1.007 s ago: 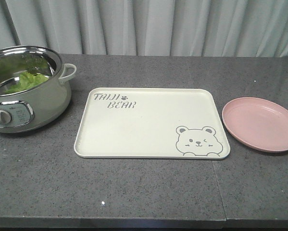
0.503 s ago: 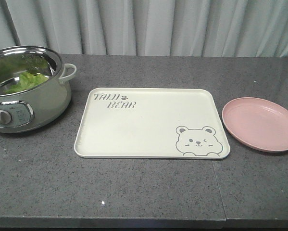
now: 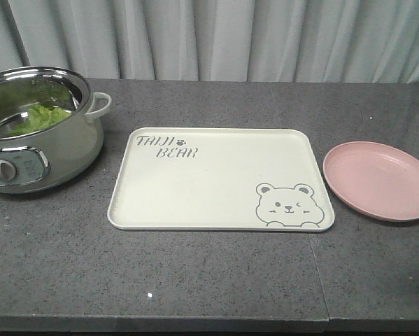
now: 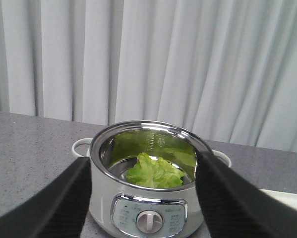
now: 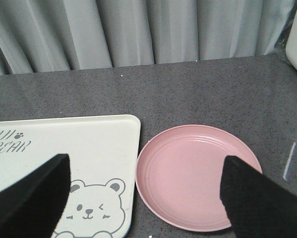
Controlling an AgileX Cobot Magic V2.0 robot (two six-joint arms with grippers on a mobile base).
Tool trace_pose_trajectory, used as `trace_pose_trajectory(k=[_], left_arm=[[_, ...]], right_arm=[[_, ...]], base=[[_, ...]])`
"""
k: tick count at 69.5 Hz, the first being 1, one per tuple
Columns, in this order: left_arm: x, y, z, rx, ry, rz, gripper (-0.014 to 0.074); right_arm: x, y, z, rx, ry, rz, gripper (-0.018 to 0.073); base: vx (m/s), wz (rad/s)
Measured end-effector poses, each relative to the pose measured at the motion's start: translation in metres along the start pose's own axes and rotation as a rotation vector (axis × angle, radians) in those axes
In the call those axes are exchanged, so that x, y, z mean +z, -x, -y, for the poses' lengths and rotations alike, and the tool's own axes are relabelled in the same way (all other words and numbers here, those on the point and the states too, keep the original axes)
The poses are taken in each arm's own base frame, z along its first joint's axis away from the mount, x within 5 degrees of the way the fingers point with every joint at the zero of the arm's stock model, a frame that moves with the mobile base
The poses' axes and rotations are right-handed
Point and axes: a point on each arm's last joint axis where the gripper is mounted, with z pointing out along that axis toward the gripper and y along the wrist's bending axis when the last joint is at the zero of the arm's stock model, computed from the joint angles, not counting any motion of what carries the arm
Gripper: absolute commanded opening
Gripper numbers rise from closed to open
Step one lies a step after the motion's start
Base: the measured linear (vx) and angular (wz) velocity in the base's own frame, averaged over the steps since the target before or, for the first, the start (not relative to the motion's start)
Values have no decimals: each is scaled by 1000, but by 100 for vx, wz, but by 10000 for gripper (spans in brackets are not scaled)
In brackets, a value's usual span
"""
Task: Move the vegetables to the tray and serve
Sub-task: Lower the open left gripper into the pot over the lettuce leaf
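Left wrist view shows your left fingers (image 4: 54, 208) spread wide and empty, facing the pot (image 4: 148, 210) where the lettuce (image 4: 155, 172) lies. Right fingers (image 5: 24, 198), also parted, overlook the bare tray (image 3: 216, 175). You're at the first pick, I judge: reach in and pinch a leaf gently.

Steel pot (image 3: 62, 150) and pink plate (image 3: 377, 180) sit on grey counter (image 3: 216, 273).

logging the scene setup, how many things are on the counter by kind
electric pot: 1
lettuce: 1 clump, inside the pot (separate leaves cannot be told)
cream tray: 1
pink plate: 1
total: 4
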Motion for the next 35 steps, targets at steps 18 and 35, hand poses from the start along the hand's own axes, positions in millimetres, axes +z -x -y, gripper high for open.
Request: trace_pose_trajectory(k=[18,35], left_arm=[[25,45,11,45,13,-88,452],[96,92,32,200,40,-382,452]], right_arm=[[0,1,0,1,1,16,587],[0,2,0,3,2,24,587]], base=[[0,0],[0,0]])
